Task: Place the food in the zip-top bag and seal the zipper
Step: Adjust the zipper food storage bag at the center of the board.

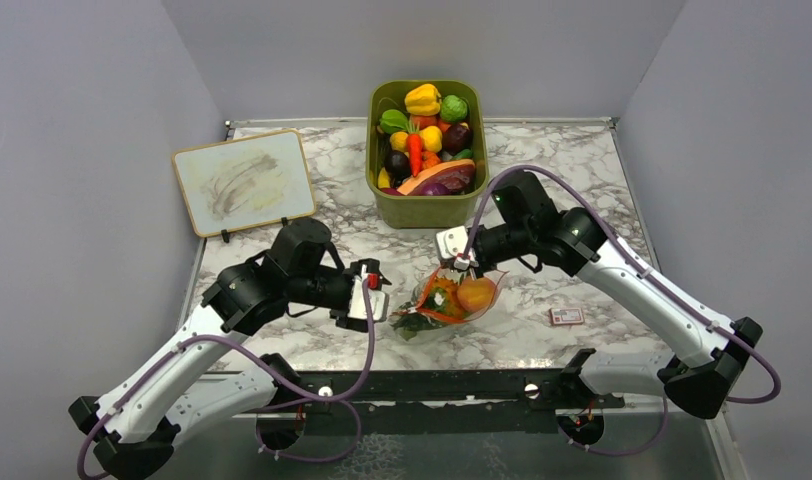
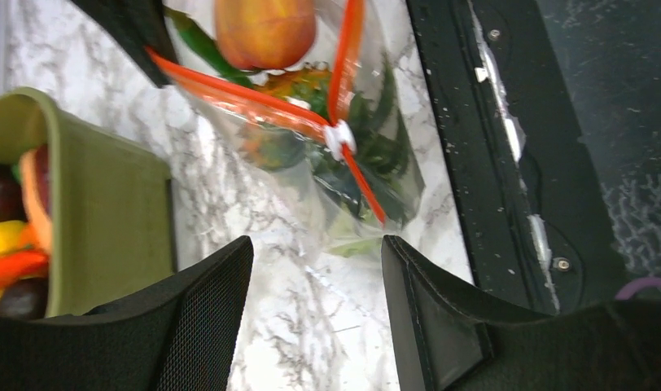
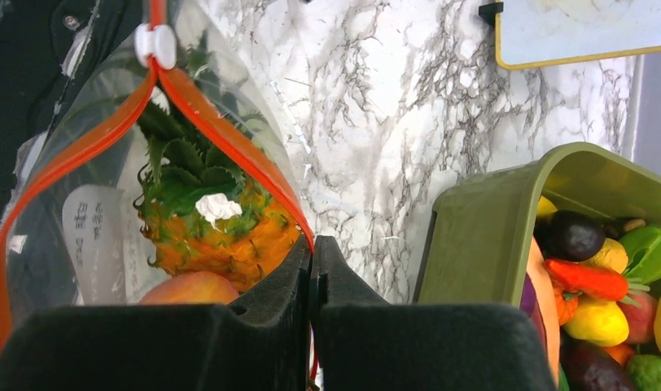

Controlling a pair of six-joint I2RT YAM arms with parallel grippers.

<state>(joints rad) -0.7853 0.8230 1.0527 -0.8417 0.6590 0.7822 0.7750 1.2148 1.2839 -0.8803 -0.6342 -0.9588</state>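
The zip-top bag (image 1: 447,300) is seen near the middle of the counter's (image 1: 542,200) near edge, with the bumpy orange fruit (image 3: 217,236) and the round peach fruit (image 1: 476,294) inside it. The zipper (image 2: 254,102) is pinched by the closed fingers of the right gripper (image 3: 312,252) at the bag's far end. The left gripper (image 2: 315,252) is held with its jaws apart on nothing, just beside the bag's left end. The olive-green bin (image 1: 427,205), packed with toy produce, stands close behind at the far edge. A whiteboard (image 1: 244,180) by the far left corner is in view, and a small red card (image 1: 566,316) is shown only from above. The wrist views show the white slider (image 2: 340,138), with the strips parted on one side of it.
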